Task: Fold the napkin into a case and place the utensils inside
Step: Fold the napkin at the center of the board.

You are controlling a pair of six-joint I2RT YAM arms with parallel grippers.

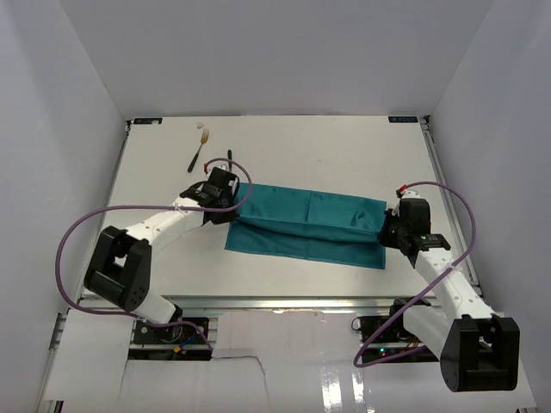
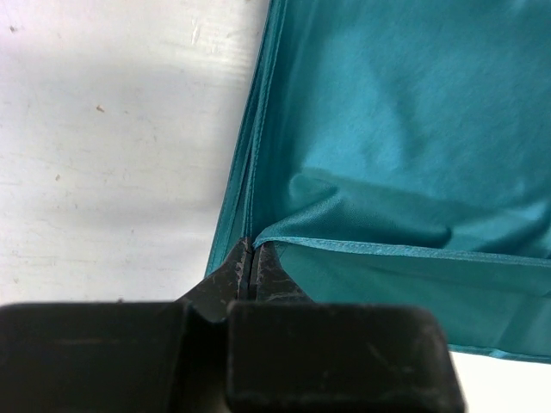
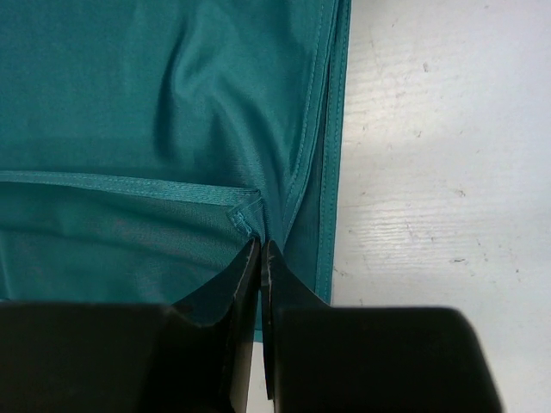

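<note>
The teal napkin (image 1: 310,224) lies folded into a long band across the middle of the table. My left gripper (image 1: 220,196) is shut on its left end; the left wrist view shows the jaws pressed together on a hemmed corner (image 2: 251,243) of the napkin (image 2: 387,138). My right gripper (image 1: 394,231) is shut on the right end; the right wrist view shows the jaws closed on a corner (image 3: 261,241) of the napkin (image 3: 155,103). The fork (image 1: 199,148) with dark handle and pale head lies at the far left. The knife (image 1: 229,160) shows partly just behind my left gripper.
White walls enclose the table (image 1: 344,155) at the left, back and right. Purple cables (image 1: 77,232) loop off both arms. A metal rail (image 1: 284,305) runs along the near edge.
</note>
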